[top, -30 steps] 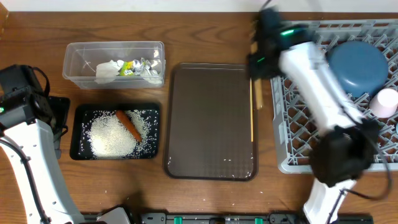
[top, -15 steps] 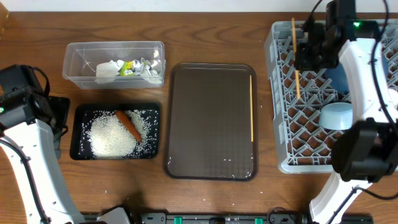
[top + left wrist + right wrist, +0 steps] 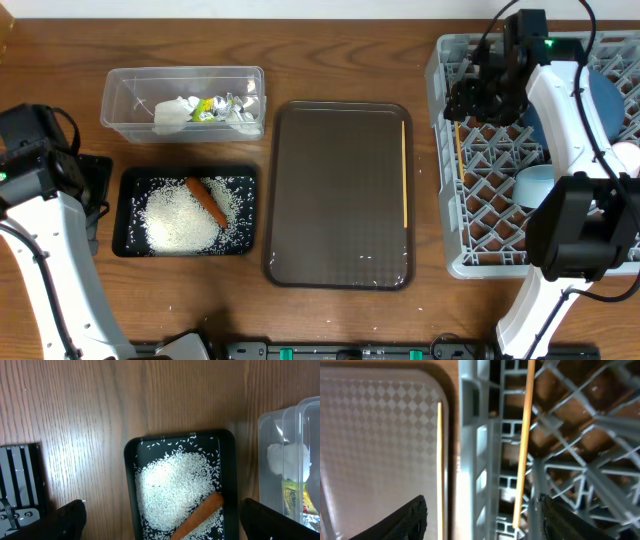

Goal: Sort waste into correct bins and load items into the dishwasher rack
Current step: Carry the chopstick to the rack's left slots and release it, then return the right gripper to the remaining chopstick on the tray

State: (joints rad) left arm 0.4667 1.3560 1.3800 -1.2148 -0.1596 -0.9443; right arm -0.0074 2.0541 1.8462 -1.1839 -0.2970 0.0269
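Note:
My right gripper (image 3: 470, 100) (image 3: 487, 525) hangs open over the left side of the grey dishwasher rack (image 3: 500, 215) (image 3: 470, 435). One wooden chopstick (image 3: 458, 150) (image 3: 524, 445) lies loose in the rack below its fingers. The other chopstick (image 3: 404, 175) (image 3: 440, 460) lies on the brown serving tray. The rack also holds the dark blue plate (image 3: 606, 100), the light blue bowl (image 3: 533, 186) and the white cup (image 3: 628, 156). Rice (image 3: 180, 222) (image 3: 172, 485) and the carrot (image 3: 207, 200) (image 3: 200, 515) lie in the black tray (image 3: 122, 215) (image 3: 129, 490). My left gripper (image 3: 98, 195) (image 3: 162, 530) is open beside it.
The clear tub (image 3: 130, 85) (image 3: 300, 425) at the back left holds a crumpled napkin (image 3: 172, 113) and foil wrappers (image 3: 210, 108). The brown serving tray (image 3: 330, 200) (image 3: 380, 435) sits between the bins and the rack. A black stand (image 3: 20, 485) is left of the black tray.
My right gripper carried a chopstick from the tray's edge to the rack, moved to its left side and opened. The chopstick now lies in the rack. The left arm has not moved.

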